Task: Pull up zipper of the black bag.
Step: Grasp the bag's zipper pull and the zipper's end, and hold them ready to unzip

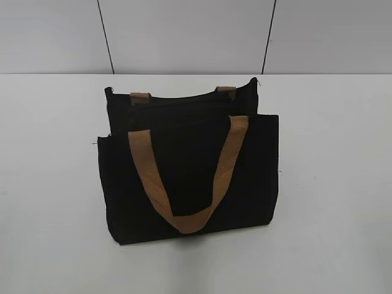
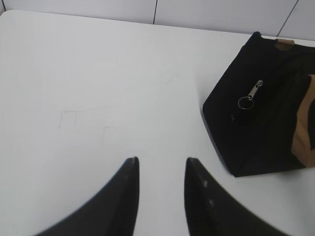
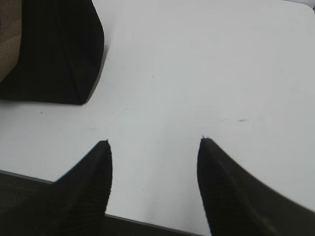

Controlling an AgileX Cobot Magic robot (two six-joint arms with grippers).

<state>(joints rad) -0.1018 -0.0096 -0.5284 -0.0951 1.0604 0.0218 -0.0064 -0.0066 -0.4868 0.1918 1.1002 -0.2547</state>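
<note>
Nearest you, your right gripper (image 3: 153,142) hangs over the table's (image 1: 343,184) near edge, its fingers spread wide with nothing between them; the black bag's (image 3: 59,49) corner lies off to its left. Your left gripper (image 2: 161,160) hovers above bare tabletop, fingers parted and released. Further in, the black bag (image 1: 187,165) stands mid-table, nearer the far edge, one tan handle (image 1: 187,184) drooping down its front. On the bag's left end the zipper's (image 2: 250,96) silver pull tab hangs against the fabric, apart from both grippers.
</note>
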